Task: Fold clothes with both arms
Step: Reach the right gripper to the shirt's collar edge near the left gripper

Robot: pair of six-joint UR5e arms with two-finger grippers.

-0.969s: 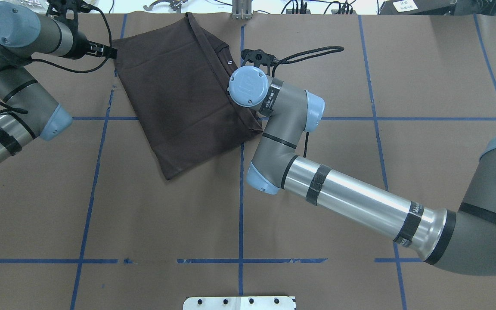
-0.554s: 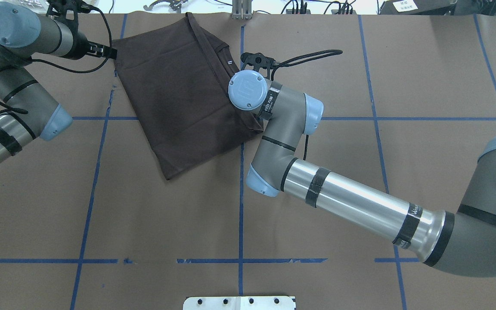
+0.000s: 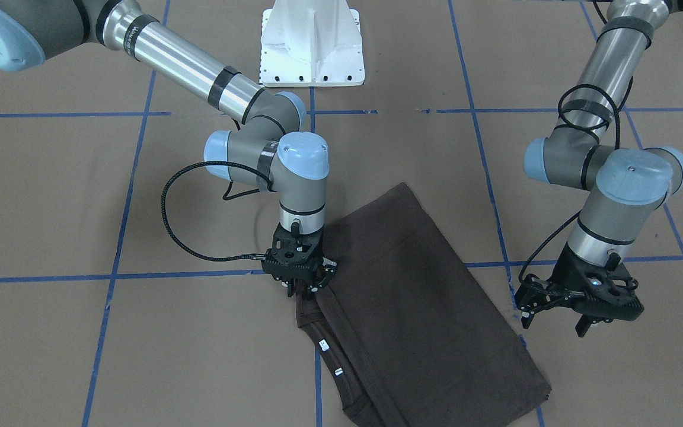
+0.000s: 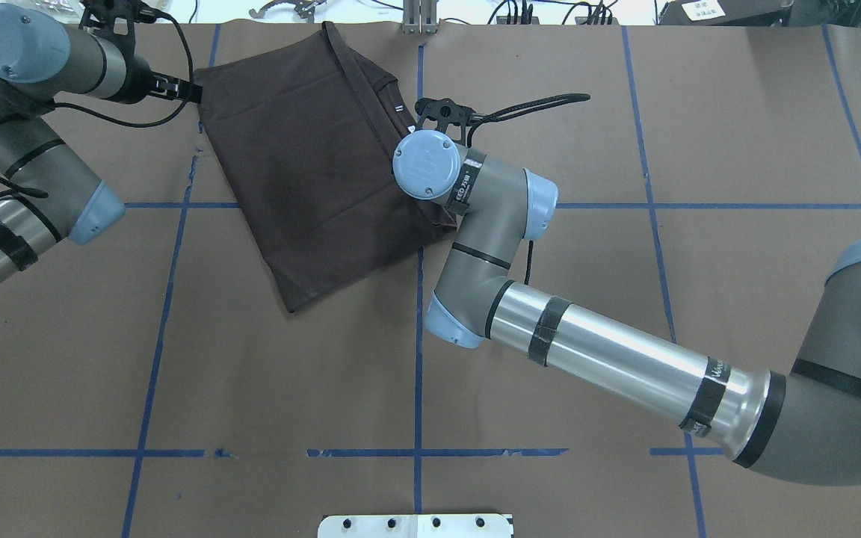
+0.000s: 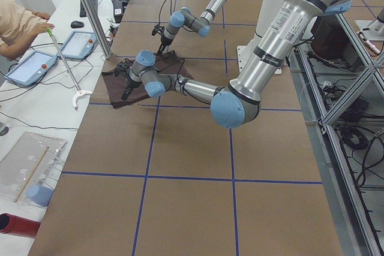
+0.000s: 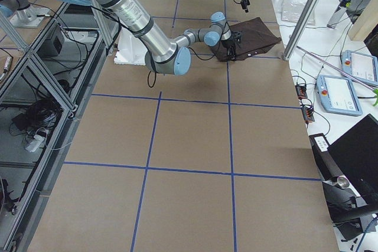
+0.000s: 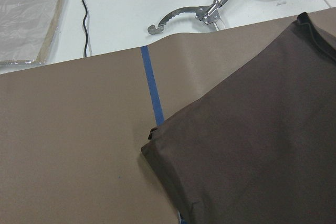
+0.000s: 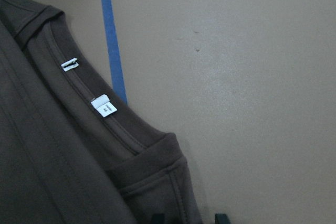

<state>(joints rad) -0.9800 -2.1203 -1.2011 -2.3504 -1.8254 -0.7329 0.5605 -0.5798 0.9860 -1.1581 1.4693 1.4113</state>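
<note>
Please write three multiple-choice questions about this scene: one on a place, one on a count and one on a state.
1. Where is the right gripper?
A. at the shirt's edge near the neck
B. over the shirt's middle
C. far from the shirt

2. How many white tags are on the neck?
A. one
B. two
C. four

3. The left gripper is:
A. shut on the shirt
B. shut on a tag
C. open, empty

Key: 1A, its fingers straddle that edge; 2B, the right wrist view shows two; 3C, its fingers stand apart beside the shirt.
</note>
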